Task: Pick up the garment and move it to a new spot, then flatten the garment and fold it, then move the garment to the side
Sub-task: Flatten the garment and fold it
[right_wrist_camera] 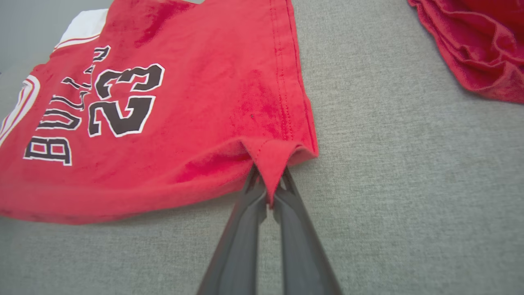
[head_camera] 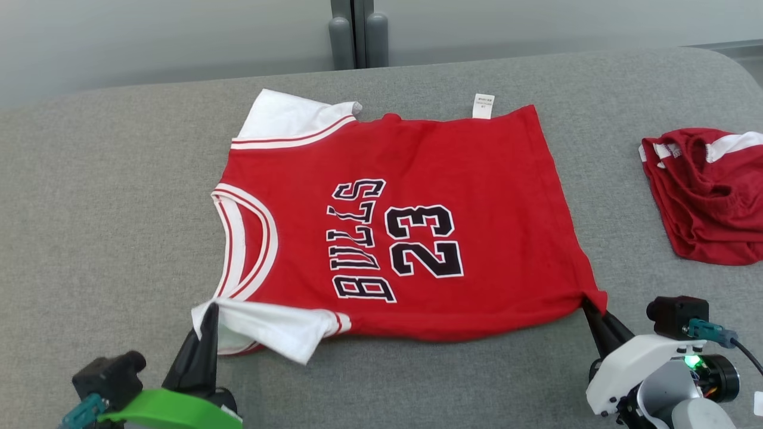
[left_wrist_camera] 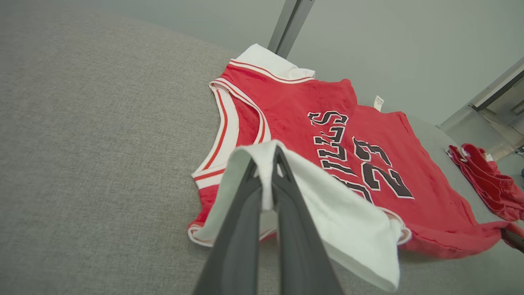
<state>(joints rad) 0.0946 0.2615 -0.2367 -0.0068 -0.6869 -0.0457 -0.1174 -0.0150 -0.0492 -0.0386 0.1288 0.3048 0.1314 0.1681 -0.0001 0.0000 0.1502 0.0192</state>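
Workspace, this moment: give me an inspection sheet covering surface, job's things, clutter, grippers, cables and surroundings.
Surface: grey fabric surface, bare around the clothes.
Job's things: red jersey spread out, print up; near white sleeve lifted and rumpled.
Clutter: crumpled red garment at the right, apart from the jersey.
Grippers: left gripper shut on the sleeve; right gripper shut on the jersey's near hem corner.
Cables: dark cable at the right wrist, off the cloth.
Surroundings: pale wall, grey post behind.
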